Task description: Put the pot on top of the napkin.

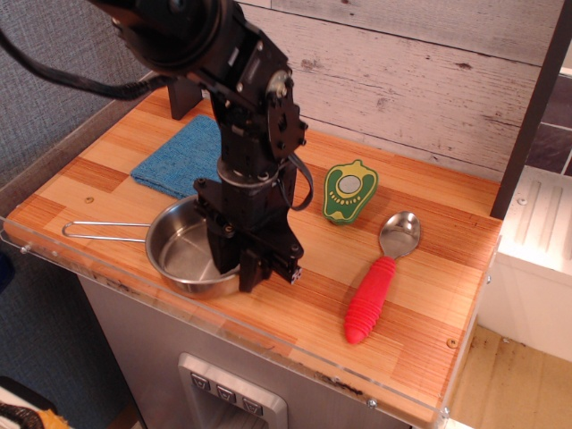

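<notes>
The pot (181,255), a shallow shiny steel pan, rests near the table's front left edge. Its thin wire-loop handle (100,231) points left. The napkin (176,156), a folded blue cloth, lies flat behind the pot at the back left, partly hidden by the arm. My gripper (239,268) points down over the pot's right rim. One finger is inside the pot and the other outside, and they have closed on the rim.
A green and yellow pepper-shaped toy (350,190) lies right of the arm. A steel spoon with a red handle (370,299) lies further right. A clear plastic strip (268,344) runs along the table's front edge. A wood-plank wall (402,80) stands behind.
</notes>
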`<state>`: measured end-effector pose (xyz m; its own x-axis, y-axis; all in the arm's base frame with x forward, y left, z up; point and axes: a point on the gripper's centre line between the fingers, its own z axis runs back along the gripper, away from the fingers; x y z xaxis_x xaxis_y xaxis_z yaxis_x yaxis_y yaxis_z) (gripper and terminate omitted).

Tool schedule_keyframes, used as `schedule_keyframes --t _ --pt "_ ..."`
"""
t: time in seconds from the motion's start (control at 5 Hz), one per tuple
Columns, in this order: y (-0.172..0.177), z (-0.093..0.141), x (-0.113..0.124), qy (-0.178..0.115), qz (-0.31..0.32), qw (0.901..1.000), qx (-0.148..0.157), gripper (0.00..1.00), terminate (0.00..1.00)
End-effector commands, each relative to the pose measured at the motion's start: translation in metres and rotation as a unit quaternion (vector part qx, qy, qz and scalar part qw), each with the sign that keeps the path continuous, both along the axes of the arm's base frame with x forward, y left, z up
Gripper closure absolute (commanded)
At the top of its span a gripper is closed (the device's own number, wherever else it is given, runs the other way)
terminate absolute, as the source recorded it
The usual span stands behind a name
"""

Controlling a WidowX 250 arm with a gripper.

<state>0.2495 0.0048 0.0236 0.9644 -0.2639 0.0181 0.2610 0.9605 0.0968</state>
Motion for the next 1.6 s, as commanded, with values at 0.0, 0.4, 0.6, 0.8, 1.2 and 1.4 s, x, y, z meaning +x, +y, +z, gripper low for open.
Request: schedule_keyframes --t 0.0,0.4,0.6,0.8,1.2,1.4 --pt "0.002 0.027 0.003 -0.034 -0.030 0.9989 -0.008 1.00 0.00" --pt "0.005 0.043 0.001 -0.043 -0.040 0.9980 -0.022 1.00 0.00" --pt "0.017 0.074 0.013 -0.077 -0.051 0.9953 -0.031 1.00 0.00" --pt "0.034 0.106 0.027 -0.106 -0.050 0.9922 -0.042 1.00 0.00" --pt "0.073 0.138 0.064 -0.128 -0.008 0.9911 -0.035 1.00 0.00" --pt "0.085 0.128 0.084 -0.116 0.005 0.9931 -0.012 1.00 0.00"
